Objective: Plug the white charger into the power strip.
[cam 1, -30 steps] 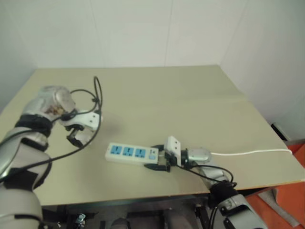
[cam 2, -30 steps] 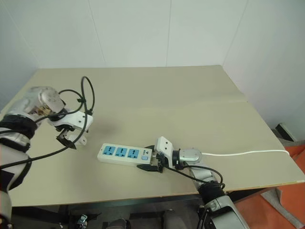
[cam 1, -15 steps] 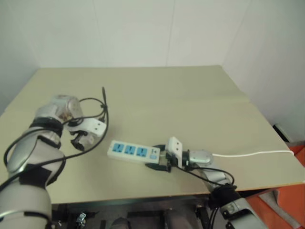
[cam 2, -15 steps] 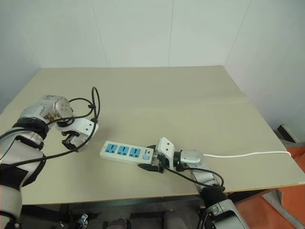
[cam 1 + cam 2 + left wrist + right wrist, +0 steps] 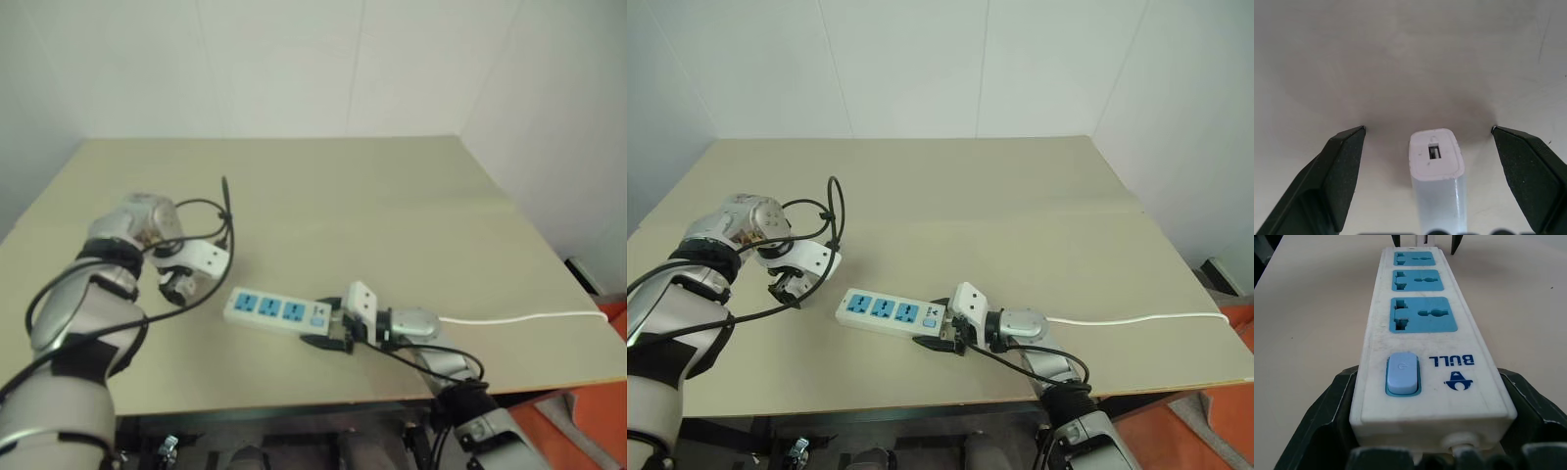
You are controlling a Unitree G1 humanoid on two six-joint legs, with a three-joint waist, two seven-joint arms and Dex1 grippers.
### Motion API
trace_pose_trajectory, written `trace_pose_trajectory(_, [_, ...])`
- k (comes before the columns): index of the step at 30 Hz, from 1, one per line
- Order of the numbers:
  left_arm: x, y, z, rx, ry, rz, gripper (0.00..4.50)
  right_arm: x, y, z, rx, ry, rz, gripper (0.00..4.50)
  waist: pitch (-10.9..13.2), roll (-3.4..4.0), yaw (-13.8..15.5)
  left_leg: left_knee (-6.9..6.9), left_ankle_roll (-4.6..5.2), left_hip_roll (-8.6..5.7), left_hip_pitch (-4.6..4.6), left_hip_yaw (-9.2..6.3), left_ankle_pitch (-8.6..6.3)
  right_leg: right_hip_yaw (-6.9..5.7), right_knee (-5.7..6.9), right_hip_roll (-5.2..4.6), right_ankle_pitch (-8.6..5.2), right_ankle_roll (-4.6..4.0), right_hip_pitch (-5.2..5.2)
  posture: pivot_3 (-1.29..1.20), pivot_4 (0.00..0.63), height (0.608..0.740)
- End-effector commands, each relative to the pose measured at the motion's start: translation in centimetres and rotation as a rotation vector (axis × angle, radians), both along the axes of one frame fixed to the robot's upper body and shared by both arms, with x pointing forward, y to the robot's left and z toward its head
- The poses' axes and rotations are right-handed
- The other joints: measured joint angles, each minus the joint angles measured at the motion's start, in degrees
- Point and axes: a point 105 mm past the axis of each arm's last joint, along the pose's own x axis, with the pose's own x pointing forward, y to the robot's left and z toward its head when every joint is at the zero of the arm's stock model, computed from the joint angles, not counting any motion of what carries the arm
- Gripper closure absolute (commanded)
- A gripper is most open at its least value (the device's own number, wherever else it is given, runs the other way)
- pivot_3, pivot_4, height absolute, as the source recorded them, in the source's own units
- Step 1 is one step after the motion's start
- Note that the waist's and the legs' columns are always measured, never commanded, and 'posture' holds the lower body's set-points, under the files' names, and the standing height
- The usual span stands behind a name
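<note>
Since a sec ago, left gripper point(image 5: 1427, 131) has moved right, closer to the power strip point(image 5: 890, 315), and sits lower. Its jaws stand wide open, straddling the white charger point(image 5: 1436, 169), not touching it. Charger stands upright on the table point(image 5: 1019, 215), just left of strip's far-left end. Right gripper point(image 5: 1430, 431) is clamped on strip's switch end, near front edge; thin cord point(image 5: 1136, 318) runs off right.
</note>
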Motion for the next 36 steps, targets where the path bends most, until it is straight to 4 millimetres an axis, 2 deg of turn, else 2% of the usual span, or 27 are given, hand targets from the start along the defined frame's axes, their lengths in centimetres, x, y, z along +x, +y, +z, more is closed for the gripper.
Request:
trace_pose_trajectory(1, [0.1,-0.6,-0.3,-0.011,0.007,-0.001,0.58,-0.4,0.4,0.0,0.016,0.01,0.01,1.08,0.0,0.0,0.22,0.0,0.0,0.0,0.01,0.0,0.0,0.0,0.0,0.0,0.0,0.0,0.01,0.0,0.15,0.74])
trace_pose_trajectory(10, [-0.1,-0.3,-0.8,-0.003,0.018,0.005,3.4,-0.4,0.3,0.0,0.016,0.011,0.001,1.08,-0.03,0.04,0.47,-0.01,0.0,0.0,0.19,0.02,0.0,0.01,0.03,0.0,0.0,0.0,0.13,0.0,0.15,0.74])
trace_pose_trajectory(11, [-0.1,-0.3,-0.7,-0.002,0.022,0.004,3.48,-0.3,0.3,0.0,0.015,0.012,0.0,1.08,-0.03,0.04,0.46,-0.01,0.0,0.0,0.19,0.02,0.0,0.01,0.03,0.0,0.0,0.0,0.13,0.0,0.15,0.74])
trace_pose_trajectory(16, [-0.1,-0.5,-0.2,-0.026,0.012,-0.014,3.48,-0.3,0.3,0.0,0.015,0.013,-0.004,1.08,-0.03,0.04,0.44,-0.01,0.0,0.0,0.19,0.02,0.0,0.02,0.03,0.0,0.0,0.0,0.13,0.0,0.15,0.74])
trace_pose_trajectory(18, [0.2,-1.4,0.9,-0.092,-0.015,-0.031,3.48,-0.3,0.3,-0.1,0.015,0.013,-0.006,1.08,-0.03,0.03,0.45,-0.01,0.0,0.0,0.18,0.02,0.0,0.02,0.03,0.0,0.0,0.0,0.12,0.0,0.15,0.74])
trace_pose_trajectory(22, [0.9,-5.2,5.4,-0.393,-0.102,-0.102,3.48,-0.8,0.2,-0.6,0.004,0.018,-0.003,1.08,-0.03,0.02,0.59,0.01,0.0,0.01,0.02,0.0,0.0,-0.02,0.0,0.0,0.0,-0.01,0.02,0.0,0.15,0.74])
trace_pose_trajectory(25, [0.5,-6.5,7.8,-0.571,-0.129,-0.144,3.48,-1.1,0.3,-0.8,-0.003,0.008,0.006,1.08,-0.02,0.02,0.43,0.03,0.0,0.02,-0.12,-0.02,0.0,-0.04,-0.01,0.0,0.01,-0.02,-0.07,0.0,0.15,0.74])
trace_pose_trajectory(30, [-0.9,-10.2,11.8,-1.075,-0.136,-0.21,3.48,-1.3,0.4,-1.4,-0.031,-0.012,0.036,1.08,-0.03,0.02,0.4,0.02,0.02,0.03,-0.06,-0.02,-0.01,-0.03,0.04,-0.01,0.01,-0.01,-0.06,0.0,0.15,0.74])
trace_pose_trajectory(33, [-2.8,-11.7,12.7,-1.296,-0.088,-0.293,3.48,-1.7,0.7,-1.3,-0.017,0.005,0.073,1.08,-0.03,0.03,0.42,0.04,0.02,0.03,0.0,-0.02,-0.01,-0.04,0.06,-0.02,0.01,0.0,-0.01,0.0,0.15,0.74])
trace_pose_trajectory(36, [-4.8,-12.6,12.5,-1.42,0.006,-0.328,3.48,-1.9,0.8,-1.5,-0.03,0.018,0.106,1.08,-0.03,0.02,0.33,0.08,0.02,0.04,0.04,-0.02,-0.01,-0.03,0.13,-0.01,0.03,-0.03,-0.03,0.0,0.15,0.74])
